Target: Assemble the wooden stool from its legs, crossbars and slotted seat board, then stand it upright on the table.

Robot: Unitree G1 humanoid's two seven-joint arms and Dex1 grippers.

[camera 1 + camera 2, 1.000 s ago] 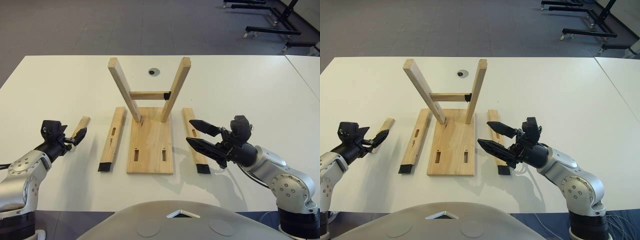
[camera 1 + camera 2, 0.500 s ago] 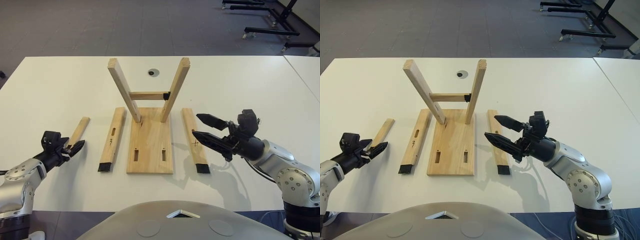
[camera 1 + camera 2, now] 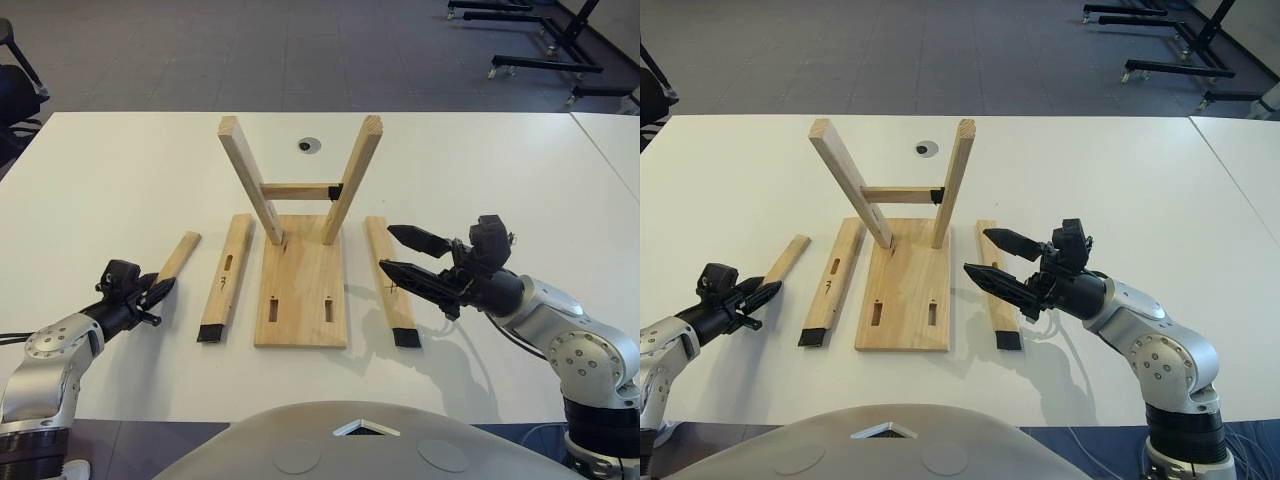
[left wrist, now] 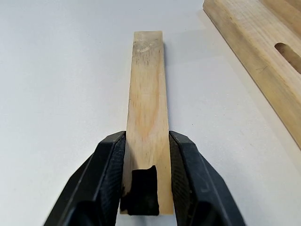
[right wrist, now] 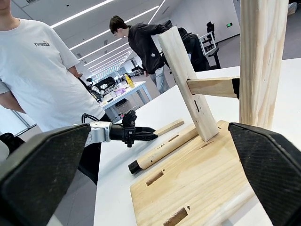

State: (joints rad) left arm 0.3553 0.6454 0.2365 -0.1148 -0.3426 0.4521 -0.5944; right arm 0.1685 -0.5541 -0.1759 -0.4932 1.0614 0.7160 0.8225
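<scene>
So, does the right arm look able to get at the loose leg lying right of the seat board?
Probably yes: the open right gripper hovers well above that leg, with nothing between them, and the seat board lies clear beside it.

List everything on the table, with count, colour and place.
seat board: one, light wood, flat mid-table.
standing legs: two, light wood, upright on the board's far end.
fitted crossbar: one, light wood, joining those legs.
loose legs: two, light wood, black-tipped, flat either side of the board.
loose crossbar: one, light wood, far left.
table: one, white.
left gripper: one, black, shut on the loose crossbar.
right gripper: one, black, open over the right loose leg.
</scene>
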